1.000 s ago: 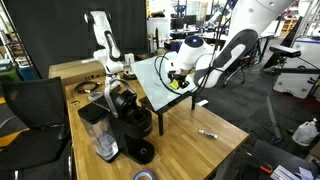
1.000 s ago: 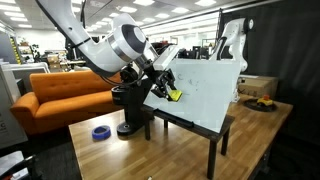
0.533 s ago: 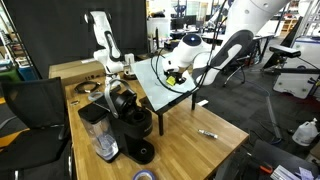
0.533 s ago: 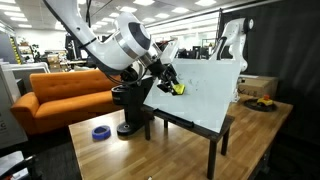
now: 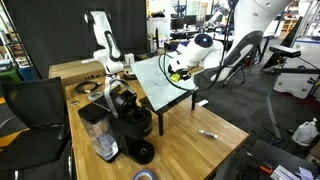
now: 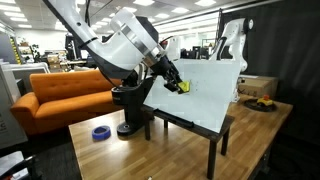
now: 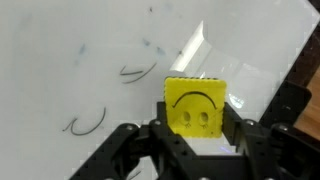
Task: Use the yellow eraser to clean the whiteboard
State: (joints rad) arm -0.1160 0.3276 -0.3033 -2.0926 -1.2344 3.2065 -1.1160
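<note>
Squarely inside the pincer, yellow eraser.

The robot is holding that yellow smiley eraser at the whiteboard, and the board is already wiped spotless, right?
Not spotless. The end effector does hold the yellow eraser at the whiteboard, but the wrist view shows dark pen strokes on the board beside the eraser.

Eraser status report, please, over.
Gripper shut on eraser. Eraser up at whiteboard, contact unclear. Pen marks beside it, unwiped. Nothing blocking.
</note>
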